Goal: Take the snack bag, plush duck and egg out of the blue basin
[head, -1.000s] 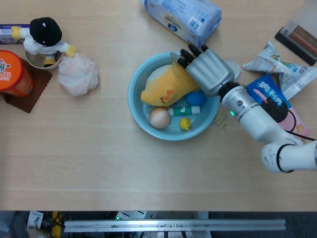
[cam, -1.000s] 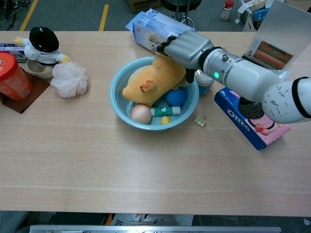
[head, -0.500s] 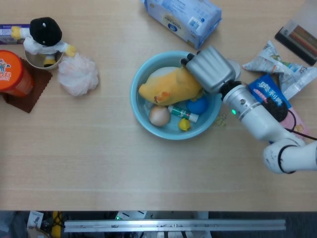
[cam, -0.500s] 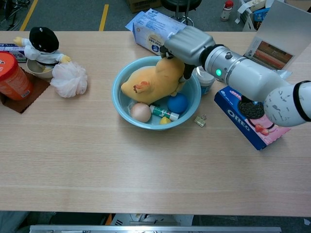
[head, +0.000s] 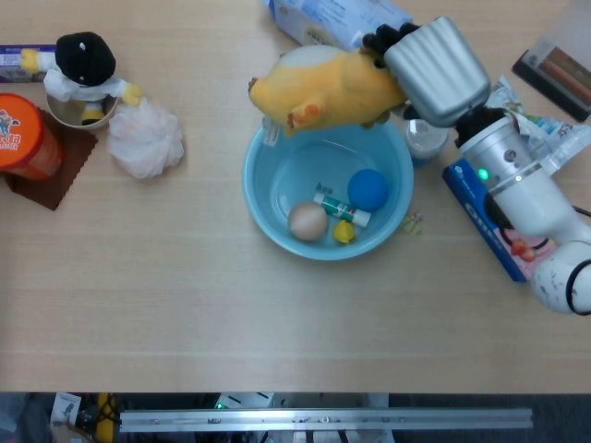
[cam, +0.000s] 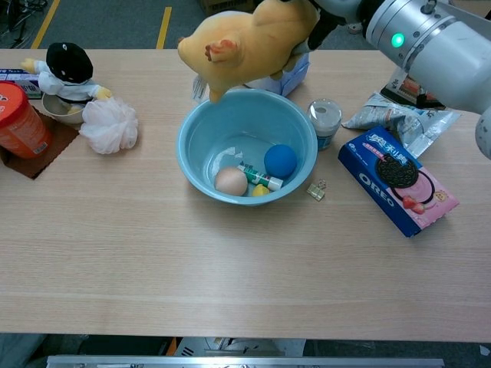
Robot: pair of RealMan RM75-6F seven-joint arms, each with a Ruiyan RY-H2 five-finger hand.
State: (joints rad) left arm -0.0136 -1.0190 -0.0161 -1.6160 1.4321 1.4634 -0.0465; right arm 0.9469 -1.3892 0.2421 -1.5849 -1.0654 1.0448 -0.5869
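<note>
My right hand (head: 434,69) grips the yellow plush duck (head: 328,88) and holds it in the air over the far rim of the blue basin (head: 254,185). The chest view has the duck (cam: 245,38) hanging above the basin (cam: 188,146), with the hand (cam: 326,11) cut off at the top edge. The egg (head: 307,222) lies on the basin floor, also visible as the egg (cam: 231,182) in the chest view. A crumpled silver snack bag (cam: 399,123) lies on the table right of the basin, partly behind my arm in the head view (head: 560,138). My left hand is out of sight.
A blue ball (head: 367,189), a small tube (head: 340,209) and a little yellow item (head: 343,233) also lie in the basin. An Oreo box (cam: 395,180), a small jar (cam: 325,121) and a binder clip (cam: 315,191) sit to its right. A white puff (head: 145,138) and black-headed plush (head: 85,69) are at far left.
My right hand has lifted the duck up out of the basin and toward the far side. The egg, ball and tube have shifted a little on the basin floor.
</note>
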